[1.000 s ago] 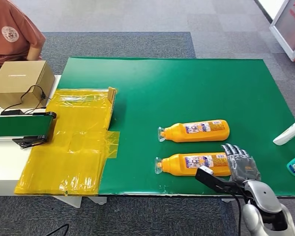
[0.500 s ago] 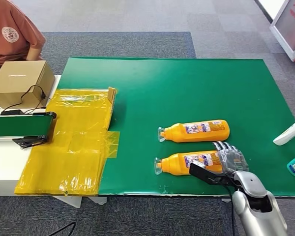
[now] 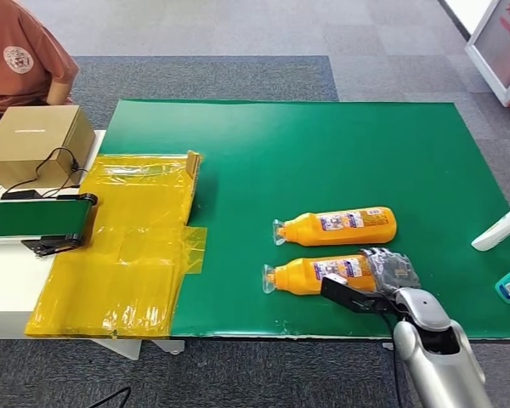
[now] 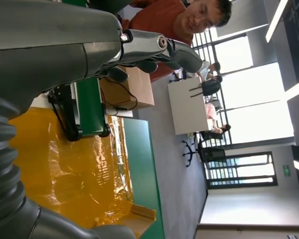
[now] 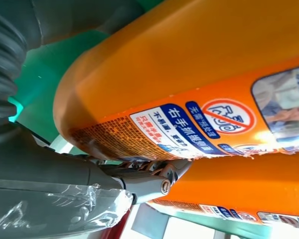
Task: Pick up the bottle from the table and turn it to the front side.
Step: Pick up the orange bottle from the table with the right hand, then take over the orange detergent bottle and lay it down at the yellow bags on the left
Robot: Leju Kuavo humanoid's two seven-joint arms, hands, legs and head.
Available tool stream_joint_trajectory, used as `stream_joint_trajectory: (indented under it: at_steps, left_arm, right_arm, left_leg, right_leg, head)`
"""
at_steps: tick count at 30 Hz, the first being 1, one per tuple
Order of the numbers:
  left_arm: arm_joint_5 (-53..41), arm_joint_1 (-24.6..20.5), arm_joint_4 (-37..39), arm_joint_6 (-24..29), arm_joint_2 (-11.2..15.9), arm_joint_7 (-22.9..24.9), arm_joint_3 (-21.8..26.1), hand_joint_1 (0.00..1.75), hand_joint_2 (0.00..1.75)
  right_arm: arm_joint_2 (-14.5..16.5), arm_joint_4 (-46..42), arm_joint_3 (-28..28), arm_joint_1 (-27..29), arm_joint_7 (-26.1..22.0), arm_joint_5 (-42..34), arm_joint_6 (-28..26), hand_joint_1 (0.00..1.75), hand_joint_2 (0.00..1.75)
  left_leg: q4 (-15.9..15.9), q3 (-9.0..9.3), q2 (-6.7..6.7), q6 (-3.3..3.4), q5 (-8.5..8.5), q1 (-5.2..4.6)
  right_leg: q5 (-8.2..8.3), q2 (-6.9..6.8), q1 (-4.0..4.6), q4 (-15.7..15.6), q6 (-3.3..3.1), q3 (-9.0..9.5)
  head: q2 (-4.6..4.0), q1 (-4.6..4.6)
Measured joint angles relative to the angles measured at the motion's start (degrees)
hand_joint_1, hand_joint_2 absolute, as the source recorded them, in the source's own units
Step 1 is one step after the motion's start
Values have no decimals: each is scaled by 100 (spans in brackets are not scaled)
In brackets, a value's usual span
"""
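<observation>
The nearer orange plastic bottle with the clear cap lies on its side near the front edge of the green mat, cap pointing toward the yellow sheeting. The robot's right hand is at its base end: the plastic-wrapped fingers drape over the top of the base, and the dark wrist-camera bracket runs along the near side of the body. From the right wrist view the bottle's label sits right against the hand, so the fingers are wrapped about the bottle, though whether the grip is tight I cannot tell.

A second ago that hand was off the bottle's end, fingers spread above the mat; since then it has slid in over the base, and the bottle has shifted slightly toward the cap end.

A second, matching orange bottle lies just behind, parallel and apart. Crinkled yellow plastic sheeting covers the mat's left side, beside a small green conveyor belt and a brown cardboard box. A person in a rust-coloured shirt sits behind the box.

The left hand hangs clear of the table with fingers open, holding nothing.
</observation>
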Motion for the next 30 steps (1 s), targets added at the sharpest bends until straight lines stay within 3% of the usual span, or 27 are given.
stream_joint_trajectory:
  at_steps: [7,13,20,25,30]
  left_arm:
    - [15,3,0,-19,1,-8,5,0,175]
    - [79,-2,77,-40,100,-109,-9,0,175]
    - [134,-82,284,181,343,-143,-217,0,175]
    - [162,-232,438,398,539,-110,-541,0,175]
    - [197,-565,682,650,687,3,-1065,0,175]
  right_arm:
    - [0,49,10,-33,-116,-367,-39,175,175]
    - [-33,-144,-96,116,-751,-3040,197,175,175]
    - [-74,-515,-191,112,-845,-5657,284,175,175]
    - [25,-573,-163,-161,-892,-6497,251,175,175]
    - [353,-529,-43,-546,-938,-6728,110,175,175]
  left_leg:
    - [0,2,0,-1,1,0]
    - [0,1,0,0,2,0]
    - [0,0,0,1,0,0]
    - [0,0,0,1,5,0]
    - [0,1,0,-5,15,0]
  right_leg:
    - [1,0,0,0,-1,2]
    - [0,-1,0,0,0,-1]
    - [-1,-1,-1,0,1,-1]
    - [2,-1,0,1,0,0]
    - [7,0,1,2,-1,-1]
  head:
    - [0,0]
    - [0,0]
    - [0,-1]
    - [0,0]
    - [0,-1]
